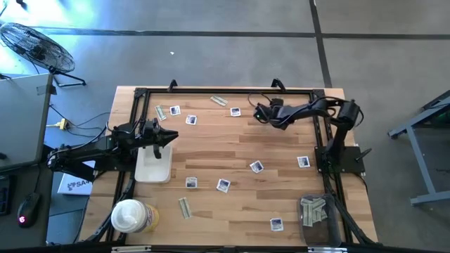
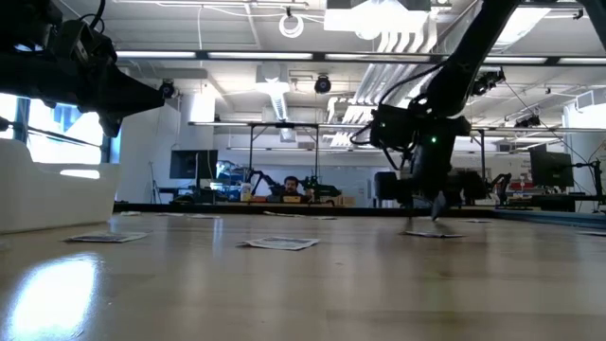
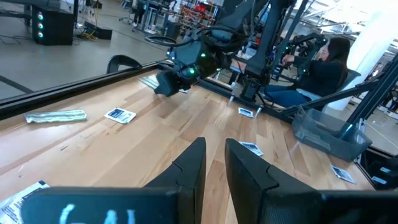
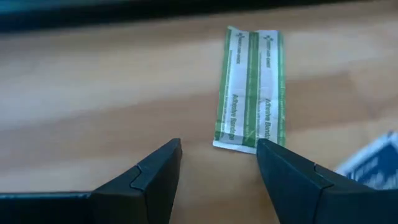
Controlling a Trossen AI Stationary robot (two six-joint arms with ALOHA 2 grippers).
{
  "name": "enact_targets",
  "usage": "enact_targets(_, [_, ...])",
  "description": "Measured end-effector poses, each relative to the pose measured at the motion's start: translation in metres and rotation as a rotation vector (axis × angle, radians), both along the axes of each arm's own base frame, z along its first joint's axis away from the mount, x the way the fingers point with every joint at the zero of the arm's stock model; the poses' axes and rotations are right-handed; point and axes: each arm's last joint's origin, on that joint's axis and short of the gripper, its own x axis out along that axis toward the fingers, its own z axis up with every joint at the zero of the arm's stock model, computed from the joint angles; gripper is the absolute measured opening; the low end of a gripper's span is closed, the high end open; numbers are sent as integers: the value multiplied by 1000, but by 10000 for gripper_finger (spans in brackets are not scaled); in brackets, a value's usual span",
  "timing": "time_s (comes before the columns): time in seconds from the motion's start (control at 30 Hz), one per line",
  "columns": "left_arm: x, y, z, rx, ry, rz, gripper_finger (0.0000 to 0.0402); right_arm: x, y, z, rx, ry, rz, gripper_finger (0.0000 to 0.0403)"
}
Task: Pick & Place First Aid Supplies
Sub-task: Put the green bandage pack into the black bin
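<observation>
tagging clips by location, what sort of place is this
Probably a robotics lab or workshop: a wooden worktable with two arms, other robot rigs behind it, and a person seated there.

Two black jointed arms, looped black cables, perhaps a green light near one wrist.

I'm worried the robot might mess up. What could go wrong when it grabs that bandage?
The open right claw hovers by the bandage strip, which lies flat on the table; the tips may slide over it. The strip sits off to one side, so the claw might close on nothing. A blue-printed packet lies close and could be nudged.
</observation>
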Motion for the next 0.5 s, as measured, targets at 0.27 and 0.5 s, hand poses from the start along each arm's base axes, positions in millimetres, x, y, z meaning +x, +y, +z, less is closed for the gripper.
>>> enact_targets(0.27, [0,0,0,0,0,-1,60,10,37,30,73,-115,131,208])
enact_targets(0.5, [0,0,0,0,0,0,60,18,57,35,21,-94,241,208])
